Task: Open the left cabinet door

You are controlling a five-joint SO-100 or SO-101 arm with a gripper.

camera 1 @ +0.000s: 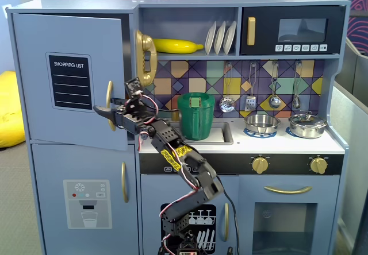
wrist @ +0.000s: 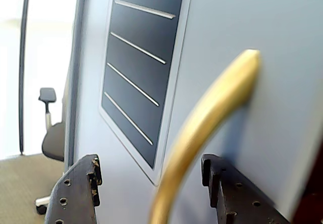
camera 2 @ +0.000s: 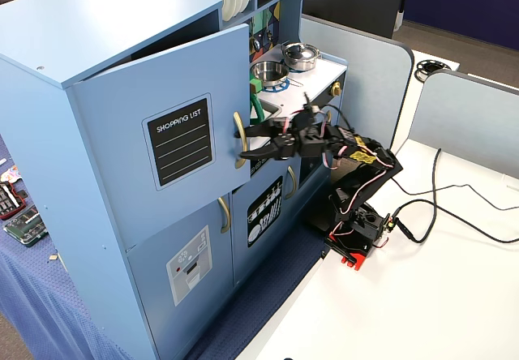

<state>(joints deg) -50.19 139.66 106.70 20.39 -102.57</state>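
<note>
The left cabinet door (camera 1: 75, 77) is a blue-grey panel with a black "SHOPPING LIST" chalkboard (camera 1: 69, 81). It stands slightly ajar, its handle side swung out from the cabinet, as a fixed view (camera 2: 162, 149) also shows. Its vertical gold handle (camera 1: 109, 104) runs between my open gripper's (camera 1: 104, 110) two black fingers. In the wrist view the handle (wrist: 212, 113) passes between the fingers (wrist: 81, 188) with a gap on each side, in front of the door (wrist: 282, 82) and chalkboard (wrist: 141, 67). The gripper (camera 2: 245, 144) reaches the handle (camera 2: 237, 139) from the right.
Below is the door with a grey dispenser panel (camera 1: 86, 203). A small dish-rack door (camera 1: 195, 223) is behind the arm's base. A green pot (camera 1: 195, 116), gold phone (camera 1: 145, 57) and banana (camera 1: 175, 46) stand right of the door. Cables (camera 2: 438, 198) lie on the white table.
</note>
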